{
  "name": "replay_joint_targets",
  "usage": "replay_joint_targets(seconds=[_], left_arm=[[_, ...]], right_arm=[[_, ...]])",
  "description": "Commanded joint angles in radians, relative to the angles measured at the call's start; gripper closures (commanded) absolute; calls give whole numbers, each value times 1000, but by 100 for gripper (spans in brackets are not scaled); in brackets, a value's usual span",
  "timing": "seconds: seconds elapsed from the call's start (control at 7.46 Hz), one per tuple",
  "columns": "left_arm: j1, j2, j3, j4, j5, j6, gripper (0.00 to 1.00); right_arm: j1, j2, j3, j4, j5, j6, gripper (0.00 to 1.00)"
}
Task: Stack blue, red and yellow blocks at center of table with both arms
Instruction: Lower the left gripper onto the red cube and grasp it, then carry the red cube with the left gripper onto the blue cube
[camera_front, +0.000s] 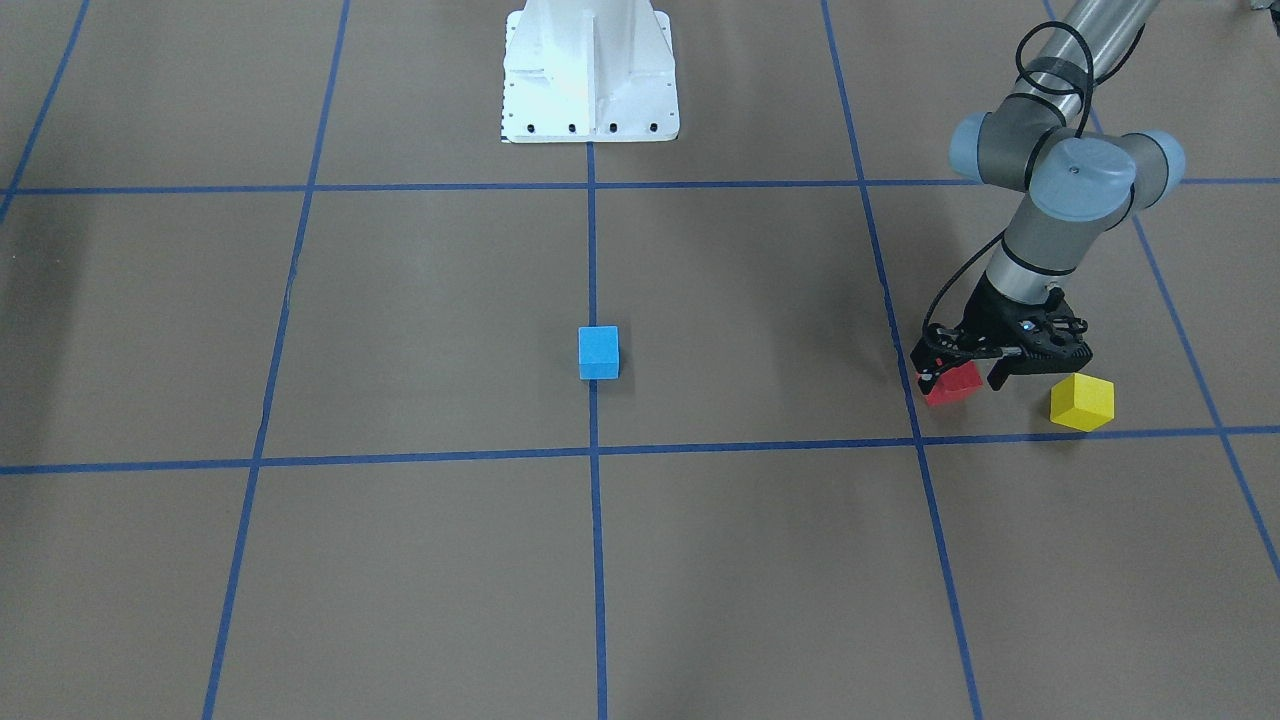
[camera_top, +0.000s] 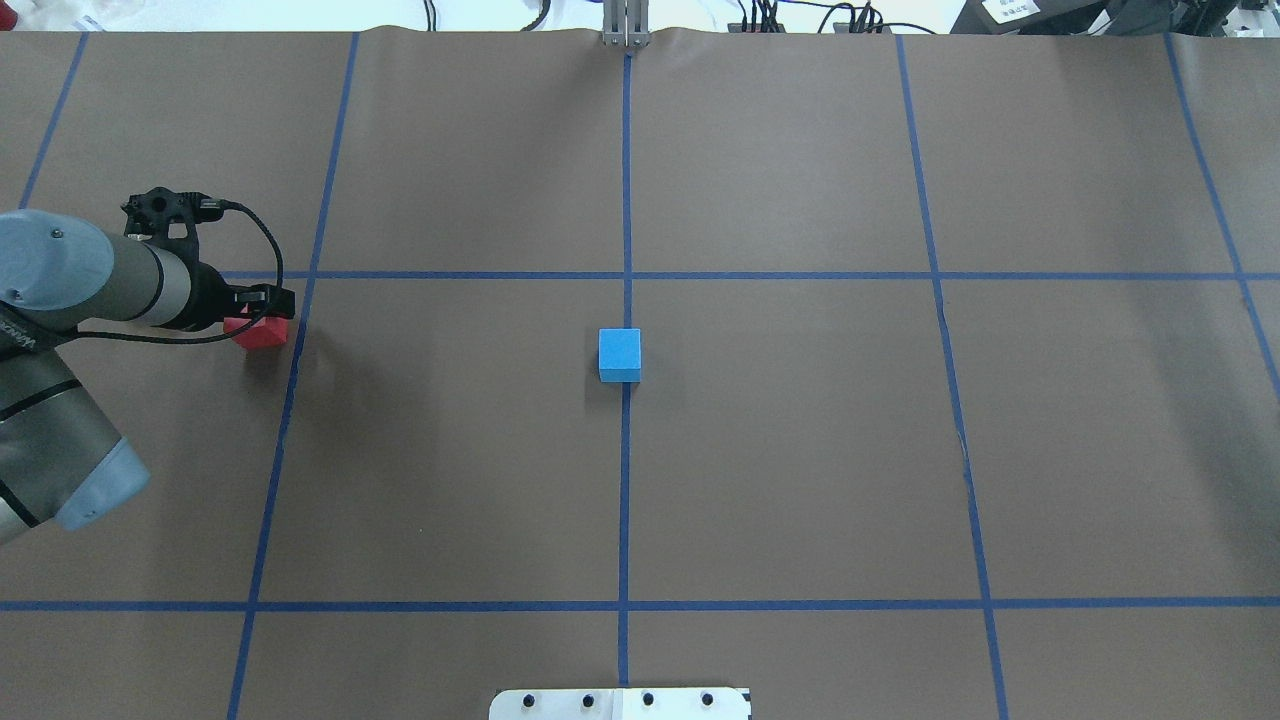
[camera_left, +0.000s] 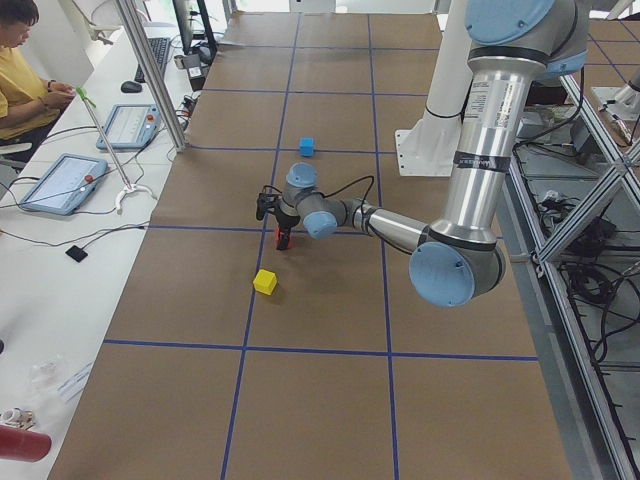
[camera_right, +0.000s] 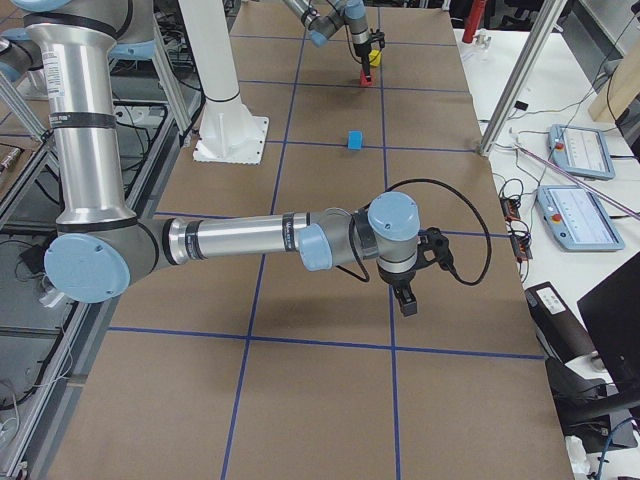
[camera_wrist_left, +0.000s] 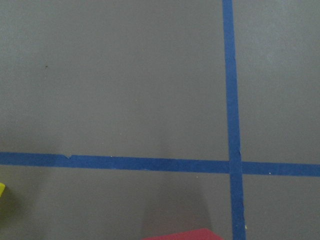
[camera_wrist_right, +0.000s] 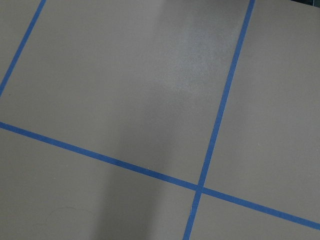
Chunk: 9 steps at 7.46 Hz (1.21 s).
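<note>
1. Left gripper (camera_front: 962, 380) is low at the desk (camera_front: 400, 330) on the robot's left side, fingers apart and straddling the red block (camera_front: 952, 384), with a small gap at one finger.
2. Red block sits on the desk beside a blue tape line (camera_front: 905, 400).
3. Yellow block (camera_front: 1081, 401) is just beside that gripper, farther left, apart from the red block.
4. Blue block (camera_front: 598, 352) sits alone at desk centre, well apart from both.
5. Right gripper (camera_right: 405, 298) hovers over the right side; cannot tell if its fingers are apart or together.

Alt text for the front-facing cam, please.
The left pincer straddles a red block at the view's right, with a yellow block just beside it. A blue block sits alone at the centre of the table, on a blue tape line.
</note>
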Motion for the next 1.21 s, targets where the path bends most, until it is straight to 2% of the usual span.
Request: replay_joint_targets(seconds=[0.0,0.13,0.27,0.4,0.54,0.8,0.94,1.07], left_arm=[[11,5,0,3,10,25,100],[6,5,-16,6,6,60,100],[5,-8,-71,94,-8,68,100],[2,-45,-176,286,-34,121,100],[2,-130,-267,484,-36,152,100],[34,-421,-250,767,-40,143,100],[70,-535,-190,806,-40,110,100],[118,-643,-90,804,-37,26,100]], right_arm=[[0,1,1,-1,-1,1,0],[0,0,-2,-1,-1,1,0],[0,-2,-2,-1,-3,0,0],[0,-6,1,-1,-6,6,0],[0,-6,-2,-1,-7,38,0],[0,-8,-7,-1,-14,40,0],[0,-8,-7,-1,-14,41,0],[0,-8,-10,-1,-17,49,0]])
